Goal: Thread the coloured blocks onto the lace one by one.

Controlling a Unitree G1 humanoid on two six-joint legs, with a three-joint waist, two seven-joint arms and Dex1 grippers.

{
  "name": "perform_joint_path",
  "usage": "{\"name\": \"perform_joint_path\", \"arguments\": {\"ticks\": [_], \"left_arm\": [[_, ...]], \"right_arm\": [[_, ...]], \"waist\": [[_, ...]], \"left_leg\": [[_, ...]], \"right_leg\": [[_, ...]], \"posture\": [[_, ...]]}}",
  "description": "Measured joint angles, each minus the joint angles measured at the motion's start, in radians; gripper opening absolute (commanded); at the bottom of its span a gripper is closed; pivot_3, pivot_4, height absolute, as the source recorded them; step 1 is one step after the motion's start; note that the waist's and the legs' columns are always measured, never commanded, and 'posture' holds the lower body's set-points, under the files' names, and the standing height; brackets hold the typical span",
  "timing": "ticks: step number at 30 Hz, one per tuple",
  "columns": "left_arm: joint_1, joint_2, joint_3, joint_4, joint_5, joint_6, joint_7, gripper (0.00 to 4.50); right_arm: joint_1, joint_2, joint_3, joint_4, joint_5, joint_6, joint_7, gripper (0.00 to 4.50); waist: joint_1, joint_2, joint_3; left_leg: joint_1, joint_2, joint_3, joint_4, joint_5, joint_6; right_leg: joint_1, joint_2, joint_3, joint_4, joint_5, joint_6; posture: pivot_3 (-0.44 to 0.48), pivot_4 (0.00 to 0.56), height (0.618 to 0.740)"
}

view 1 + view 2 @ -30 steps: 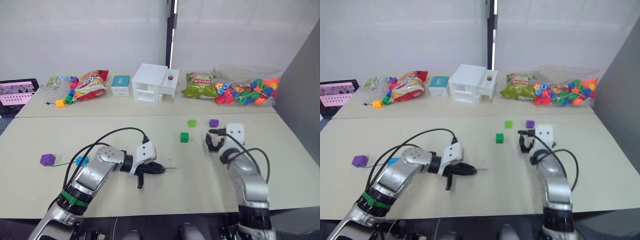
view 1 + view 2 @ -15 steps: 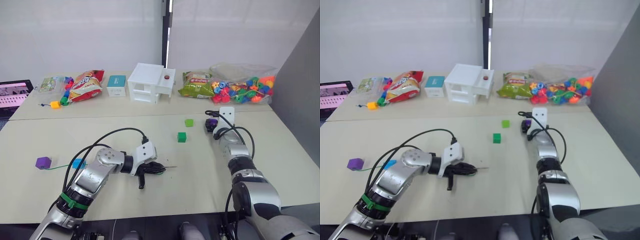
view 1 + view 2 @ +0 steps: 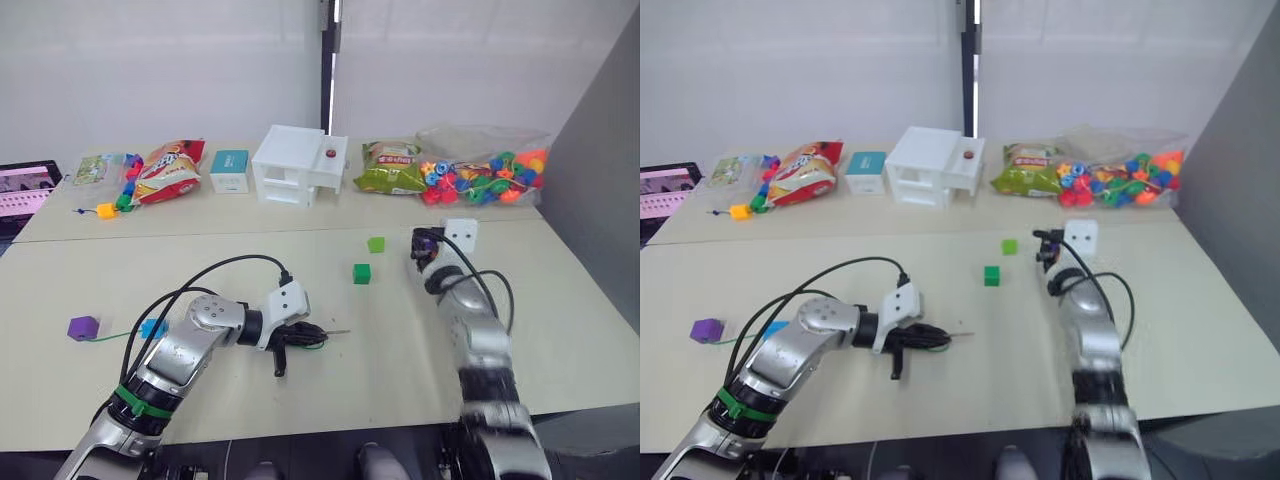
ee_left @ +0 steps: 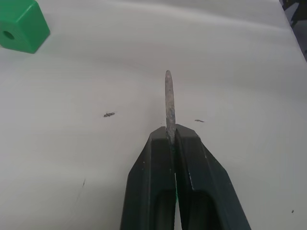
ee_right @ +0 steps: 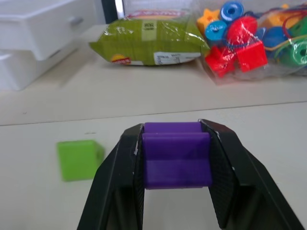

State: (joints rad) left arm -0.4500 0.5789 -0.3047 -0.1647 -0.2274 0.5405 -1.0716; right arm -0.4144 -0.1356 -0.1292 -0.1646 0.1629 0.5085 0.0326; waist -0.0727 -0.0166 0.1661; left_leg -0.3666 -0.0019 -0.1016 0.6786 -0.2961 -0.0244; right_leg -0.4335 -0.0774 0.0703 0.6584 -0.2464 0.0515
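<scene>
My pale matte desk sits before a white wall. The right tool clamps a smooth purple cube near the light green cube; the left tool pinches the lace's stiff grey tip.

Purple block, green lace

Silver-grey arms carry looping black cables, white wrist housings and a green band on the left forearm.

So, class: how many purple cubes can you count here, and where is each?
2: one purple cube clamped in the right gripper; another purple cube on the table's left side by the green lace.
</scene>
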Motion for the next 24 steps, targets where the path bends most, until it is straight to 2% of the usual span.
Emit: {"name": "perform_joint_path", "arguments": {"ticks": [2,4,7,10,18,20,24], "left_arm": [[0.004,0.002,0.001,0.003,-0.002,-0.002,-0.001,0.00],[0.005,0.003,0.000,0.006,-0.004,-0.003,-0.003,0.00],[0.005,0.004,0.000,0.007,-0.006,-0.010,-0.005,0.00],[0.006,0.005,0.000,0.007,-0.006,-0.010,-0.009,0.00],[0.007,0.013,-0.001,0.004,-0.007,-0.010,-0.017,0.00],[0.002,0.014,-0.001,0.005,-0.007,-0.010,-0.021,0.00],[-0.011,0.021,-0.001,0.005,-0.007,-0.009,-0.026,0.00]], "right_arm": [[0.107,0.022,0.064,-0.282,0.019,0.183,-0.036,1.18],[0.182,0.041,0.142,-0.482,0.035,0.338,-0.063,1.18],[0.295,0.068,0.253,-0.655,0.049,0.493,-0.100,1.18],[0.389,0.067,0.340,-0.649,0.036,0.540,-0.122,1.18],[0.429,0.109,0.355,-0.540,-0.005,0.480,-0.144,1.18],[0.428,0.113,0.352,-0.528,-0.007,0.460,-0.143,2.23],[0.431,0.118,0.314,-0.518,0.000,0.458,-0.129,3.57]], "waist": [[0.004,0.000,0.000],[0.006,0.000,0.000],[0.010,0.000,0.000],[0.013,0.000,0.000],[0.015,-0.001,-0.001],[0.015,-0.001,-0.001],[0.016,-0.001,-0.001]], "left_leg": [[-0.002,0.000,0.000,0.001,0.000,0.000],[-0.002,0.000,0.000,0.001,0.000,-0.001],[-0.001,0.000,0.000,0.002,0.000,-0.001],[-0.001,-0.001,0.000,0.002,0.001,-0.001],[0.000,0.000,0.000,0.002,0.001,-0.001],[0.001,0.000,0.000,0.002,0.001,-0.001],[0.001,0.000,0.000,0.002,0.001,-0.001]], "right_leg": [[-0.003,0.000,0.000,0.004,0.000,0.000],[-0.003,0.000,0.000,0.004,0.000,0.000],[-0.003,0.000,0.000,-0.001,0.000,0.000],[-0.002,0.000,0.000,-0.002,0.000,0.000],[-0.001,0.001,-0.001,-0.002,0.000,0.000],[0.000,0.001,-0.001,-0.002,0.000,0.000],[0.000,0.001,-0.001,-0.002,0.000,0.000]], "posture": [[0.000,0.150,0.740],[0.000,0.150,0.740],[0.000,0.150,0.740],[0.000,0.150,0.740],[0.000,0.150,0.740],[0.000,0.150,0.740],[0.000,0.150,0.740]]}}
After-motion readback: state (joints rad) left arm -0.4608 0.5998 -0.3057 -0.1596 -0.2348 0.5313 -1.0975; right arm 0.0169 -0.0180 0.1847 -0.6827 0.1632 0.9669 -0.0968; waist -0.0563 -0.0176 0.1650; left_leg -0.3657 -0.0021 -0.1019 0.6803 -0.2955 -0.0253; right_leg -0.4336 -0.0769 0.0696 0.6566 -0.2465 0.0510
